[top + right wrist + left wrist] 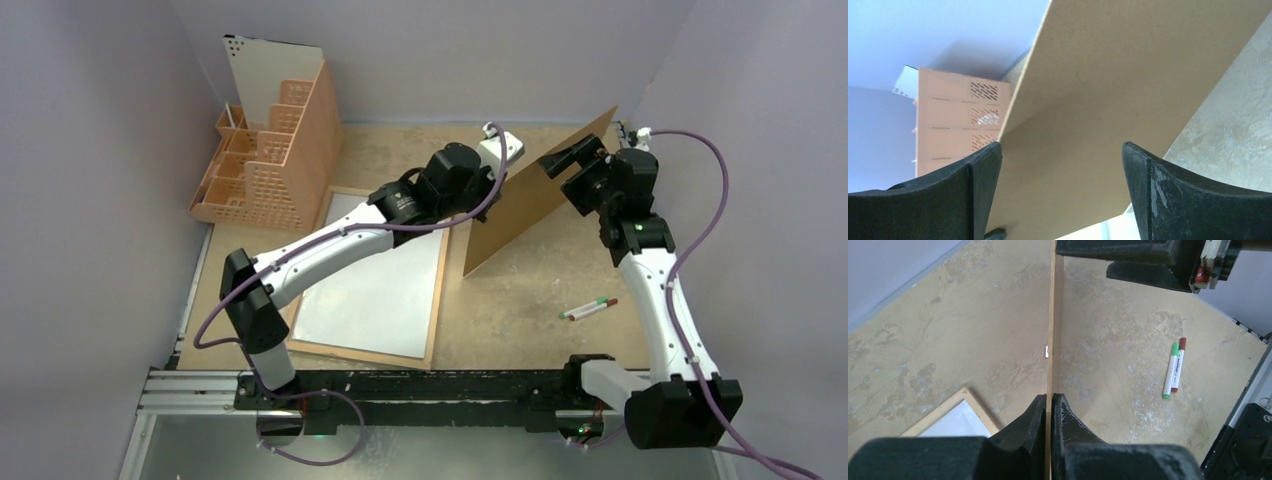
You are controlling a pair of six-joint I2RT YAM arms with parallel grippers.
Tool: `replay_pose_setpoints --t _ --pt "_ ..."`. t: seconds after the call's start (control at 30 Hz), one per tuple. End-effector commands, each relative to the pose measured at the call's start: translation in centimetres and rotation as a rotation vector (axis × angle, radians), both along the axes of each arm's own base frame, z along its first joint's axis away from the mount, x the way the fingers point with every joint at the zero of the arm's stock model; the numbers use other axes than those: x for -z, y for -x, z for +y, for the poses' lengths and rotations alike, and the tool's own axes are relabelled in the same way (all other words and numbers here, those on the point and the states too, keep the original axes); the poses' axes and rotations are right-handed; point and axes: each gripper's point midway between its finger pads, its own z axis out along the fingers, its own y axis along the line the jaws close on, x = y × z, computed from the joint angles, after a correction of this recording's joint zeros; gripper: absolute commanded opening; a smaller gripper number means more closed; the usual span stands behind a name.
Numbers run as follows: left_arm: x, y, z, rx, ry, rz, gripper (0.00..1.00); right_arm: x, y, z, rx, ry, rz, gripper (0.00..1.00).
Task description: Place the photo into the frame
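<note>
The brown hardboard sheet (520,210) is held up on its edge in the middle of the table (520,320). Its low corner is down by the tabletop.

The left claw (1049,402) is shut tight on the near edge of this sheet, and one finger is pressed on each side of it.

The right claw (1060,150) is opened wide and nothing is held in it. It is placed on the right side of the sheet, up by the far top corner. The brown face of the sheet is seen between its two fingers. Whether those fingers touch the sheet cannot be told.

The frame (438,300) is laid flat by the near left corner of the table, with its light wood rim up. Part of it is covered by the left arm (330,245). The low corner of the sheet is just beside the frame's right side. A white surface is seen inside the rim. Whether that is the white back of the photo cannot be told.

Two marker pens (588,308), one with a green cap and one with a red cap, are laid side by side near the right edge of the table. An orange plastic rack (270,165) is stood at the far left corner. A white board (262,62) with small holes is leaned in it.
</note>
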Motion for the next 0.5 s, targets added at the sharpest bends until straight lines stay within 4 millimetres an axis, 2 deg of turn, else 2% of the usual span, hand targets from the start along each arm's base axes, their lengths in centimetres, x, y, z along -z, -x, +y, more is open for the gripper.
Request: replay_pose_setpoints --t 0.0,0.17,0.33,0.47 --pt "-2.2 0.8 -0.5 -0.011 0.033 -0.076 0.0 -3.3 1.6 0.0 0.047 -0.085 -0.063 0.9" --pt "-1.4 2.4 -1.2 0.014 0.028 -0.065 0.0 -2.6 1.8 -1.4 0.121 -0.047 0.002 0.85" --pt "-0.4 3.6 -1.8 0.03 0.025 -0.049 0.0 -0.7 1.5 -3.0 0.184 0.034 0.089 0.79" --pt "0.2 4.1 -2.2 0.048 0.036 -0.021 0.0 -1.1 1.8 -4.9 0.248 0.129 0.105 0.77"
